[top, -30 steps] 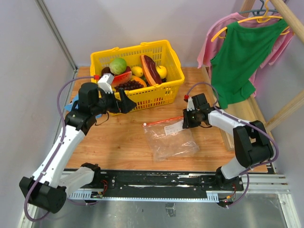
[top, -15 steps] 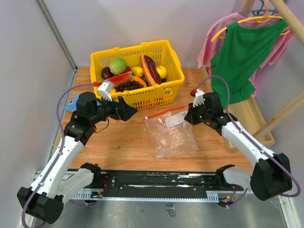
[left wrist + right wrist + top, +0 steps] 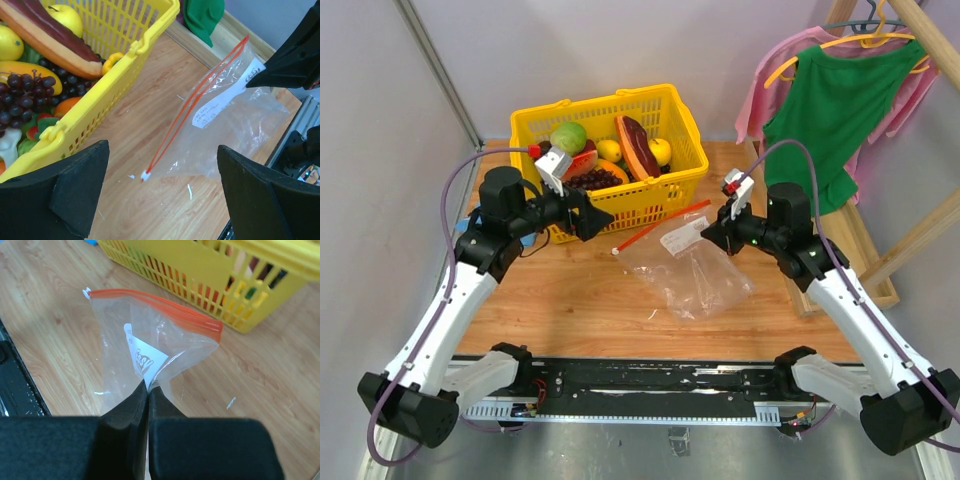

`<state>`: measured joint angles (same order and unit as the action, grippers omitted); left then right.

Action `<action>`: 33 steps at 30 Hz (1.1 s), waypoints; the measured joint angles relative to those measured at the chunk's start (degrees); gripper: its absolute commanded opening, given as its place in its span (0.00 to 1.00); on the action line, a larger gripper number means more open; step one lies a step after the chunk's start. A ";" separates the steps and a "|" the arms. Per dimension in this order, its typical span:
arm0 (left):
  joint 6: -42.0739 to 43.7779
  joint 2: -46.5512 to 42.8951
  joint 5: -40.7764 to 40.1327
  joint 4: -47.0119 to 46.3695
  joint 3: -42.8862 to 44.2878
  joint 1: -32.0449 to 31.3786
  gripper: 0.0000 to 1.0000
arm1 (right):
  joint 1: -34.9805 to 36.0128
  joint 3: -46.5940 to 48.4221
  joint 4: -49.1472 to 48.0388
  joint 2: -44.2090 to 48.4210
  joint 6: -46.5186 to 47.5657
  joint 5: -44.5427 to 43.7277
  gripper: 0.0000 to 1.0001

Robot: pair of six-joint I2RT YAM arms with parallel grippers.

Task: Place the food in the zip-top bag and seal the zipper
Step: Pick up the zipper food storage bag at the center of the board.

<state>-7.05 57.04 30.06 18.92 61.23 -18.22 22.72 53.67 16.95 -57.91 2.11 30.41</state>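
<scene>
Right wrist view: we see right gripper [image 3: 148, 385] pinched shut on zip-top bag [image 3: 115, 355], below zipper [image 3: 160, 305]. Basket [image 3: 200, 275] with food [image 3: 578, 160] at 1 o'clock. Left gripper [image 3: 163, 150] wide open, empty. We think bag light, floppy, slippery; grab stiff zipper edge.

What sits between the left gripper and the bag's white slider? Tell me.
Nothing but bare table: in the top view, the open left gripper hangs near the slider, only wood between.
</scene>
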 measured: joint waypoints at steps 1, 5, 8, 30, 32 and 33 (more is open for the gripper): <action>0.24 0.76 0.70 -0.15 0.17 0.00 0.89 | 0.28 1.14 0.46 -0.22 1.05 0.66 0.01; 0.76 3.96 3.58 -0.48 1.33 -0.07 0.84 | 2.14 3.67 1.88 -0.52 6.86 3.56 0.01; 0.81 5.44 5.27 -1.27 1.79 -0.50 0.80 | 4.46 3.80 2.32 -0.11 12.02 4.87 0.01; 1.51 9.70 8.50 -6.16 0.52 -10.93 0.69 | 6.64 3.61 -0.81 2.21 23.67 8.17 0.01; 1.51 10.38 8.37 -6.75 0.37 -11.56 0.67 | 6.64 3.61 -0.87 1.99 23.67 8.20 0.01; 1.49 10.82 8.31 -6.93 0.35 -11.80 0.67 | 6.64 3.61 -0.87 1.86 23.67 8.22 0.01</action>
<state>-5.56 67.85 38.37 11.99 61.58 -30.02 29.36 57.28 16.08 -56.05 25.78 38.63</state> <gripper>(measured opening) 0.688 0.011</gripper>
